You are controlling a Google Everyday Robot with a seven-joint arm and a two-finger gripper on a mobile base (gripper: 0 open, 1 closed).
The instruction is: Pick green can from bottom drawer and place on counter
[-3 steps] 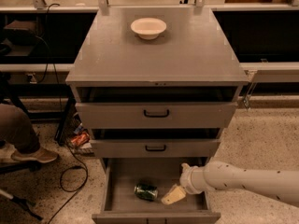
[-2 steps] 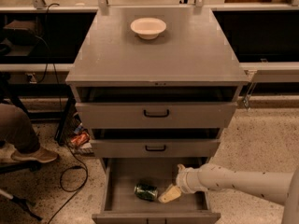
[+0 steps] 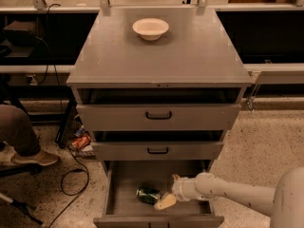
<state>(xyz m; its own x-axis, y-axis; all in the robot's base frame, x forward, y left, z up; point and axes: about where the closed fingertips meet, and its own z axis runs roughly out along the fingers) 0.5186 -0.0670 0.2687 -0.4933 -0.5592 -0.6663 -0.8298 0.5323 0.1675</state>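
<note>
Speckled floor [image 3: 266,141] surrounds a grey cabinet [image 3: 118,118] with a white bowl [image 3: 150,28] on its top surface [image 3: 190,56]. Its bottom drawer [image 3: 114,196] is open, and a green can [image 3: 148,195] lies on its side inside. The claw [image 3: 168,192], spread apart, sits in the drawer just right of the can.

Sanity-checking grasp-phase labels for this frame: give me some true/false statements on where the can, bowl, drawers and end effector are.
1. The small dark-green metal can lies inside the deep grey metal bottom drawer. True.
2. The round white bowl sits in the bottom drawer next to the can. False: it stands on the flat grey counter, near the back edge.
3. The end effector is down in the bottom drawer, just image-right of the can. True.
4. The two shallower grey drawers with black handles are fully shut. False: both are pulled partly out.
</note>
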